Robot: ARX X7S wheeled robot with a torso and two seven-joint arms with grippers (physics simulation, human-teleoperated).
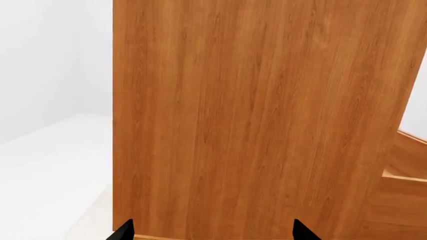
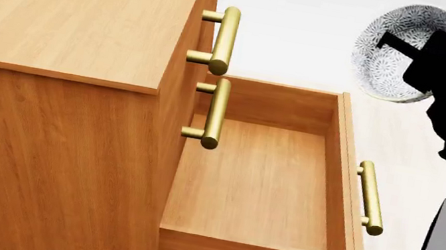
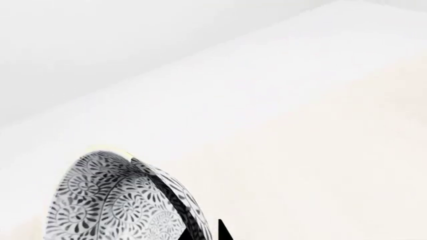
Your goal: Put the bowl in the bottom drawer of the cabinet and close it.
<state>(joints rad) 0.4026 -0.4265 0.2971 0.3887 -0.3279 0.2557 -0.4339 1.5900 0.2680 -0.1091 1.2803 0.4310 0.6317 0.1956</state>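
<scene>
The bowl [image 2: 400, 51] hangs tilted on its side, its rim pinched by the right gripper [image 2: 415, 45], beyond the far front corner of the pulled-out bottom drawer [image 2: 257, 191]. The left gripper [image 1: 212, 232] faces the cabinet [image 2: 70, 13] side panel, fingertips spread.

The big boxy honey-brown wooden cabinet [image 2: 61, 72] has thin darker grain lines running along it. The open bottom drawer [image 2: 258, 184] is the same honey-brown wood inside. Three shiny brass-yellow bar handles [image 2: 223, 39] look golden. The small round white-grey bowl [image 2: 396, 52] is covered in tiny dark blue-grey flower and leaf swirls, inside and out. The right claw [image 2: 420, 45] is black. The floor [image 3: 300, 125] is pale cream-white.
</scene>
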